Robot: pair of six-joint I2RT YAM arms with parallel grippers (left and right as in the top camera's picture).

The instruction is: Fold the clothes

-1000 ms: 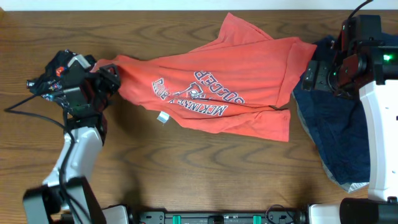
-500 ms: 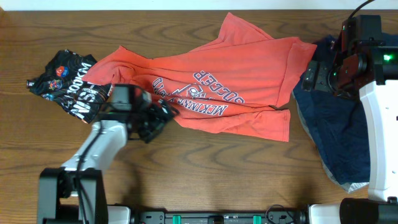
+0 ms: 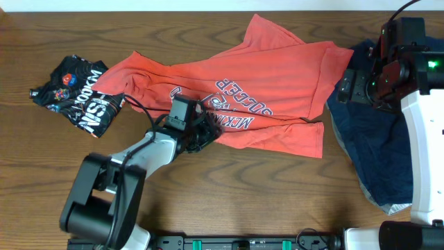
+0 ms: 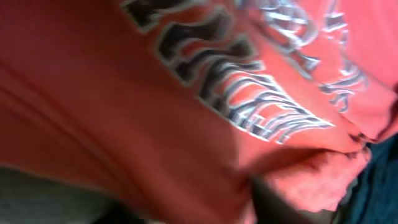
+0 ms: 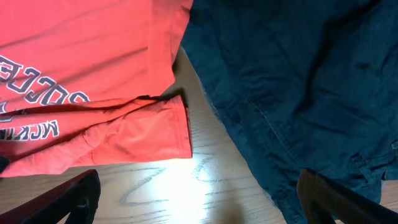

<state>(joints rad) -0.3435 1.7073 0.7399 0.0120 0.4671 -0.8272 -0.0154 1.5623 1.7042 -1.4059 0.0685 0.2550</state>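
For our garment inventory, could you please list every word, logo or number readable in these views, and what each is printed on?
"SOCCER": on the coral-red T-shirt, chest lettering, upside down from overhead.
"MCKIN": same shirt, the line beside it; further letters are hidden.
Black printed T-shirt: white letters, too crumpled to read.
Navy clothes: no text seen.

Brown wood-grain table [image 3: 243, 194]; black rail [image 3: 250, 243] along near edge, green bits on it, possibly connectors.
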